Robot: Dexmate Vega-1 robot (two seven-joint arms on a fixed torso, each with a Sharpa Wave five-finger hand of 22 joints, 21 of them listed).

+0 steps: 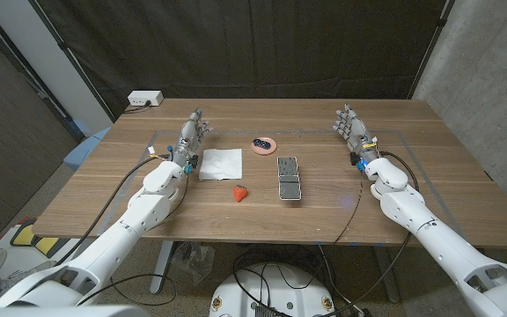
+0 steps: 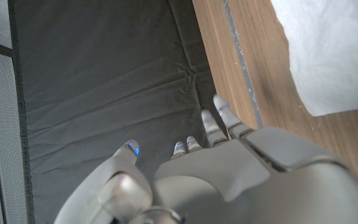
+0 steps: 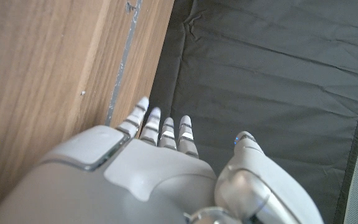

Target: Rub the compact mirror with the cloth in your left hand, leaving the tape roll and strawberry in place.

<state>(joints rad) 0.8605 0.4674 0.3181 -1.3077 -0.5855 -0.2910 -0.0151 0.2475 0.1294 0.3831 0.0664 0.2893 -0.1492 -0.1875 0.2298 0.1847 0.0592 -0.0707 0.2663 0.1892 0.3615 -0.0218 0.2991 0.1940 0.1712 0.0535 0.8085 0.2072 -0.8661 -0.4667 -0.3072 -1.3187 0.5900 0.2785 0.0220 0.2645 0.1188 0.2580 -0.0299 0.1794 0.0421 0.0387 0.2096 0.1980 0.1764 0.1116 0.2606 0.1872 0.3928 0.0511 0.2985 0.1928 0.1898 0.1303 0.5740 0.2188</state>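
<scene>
A white cloth [image 1: 221, 164] lies spread on the table just right of my left hand [image 1: 193, 136], which stands on its edge with fingers stretched out and holds nothing. The left wrist view shows that hand [image 2: 229, 168] beside a corner of the cloth [image 2: 337, 50]. The compact mirror [image 1: 289, 179], a long open case, lies at the table's middle. A red strawberry [image 1: 239, 193] sits left of it, near the cloth's front edge. The pink tape roll [image 1: 264, 144] rests behind the mirror. My right hand [image 1: 353, 126] stands at the right, fingers extended, empty; the right wrist view shows its fingers against the black curtain.
A white power strip [image 1: 145, 99] sits on the table's back left corner. Black curtains [image 1: 262, 44] hang behind the table. Cables run along both forearms. Bare wood [image 1: 429, 158] spreads right of the mirror.
</scene>
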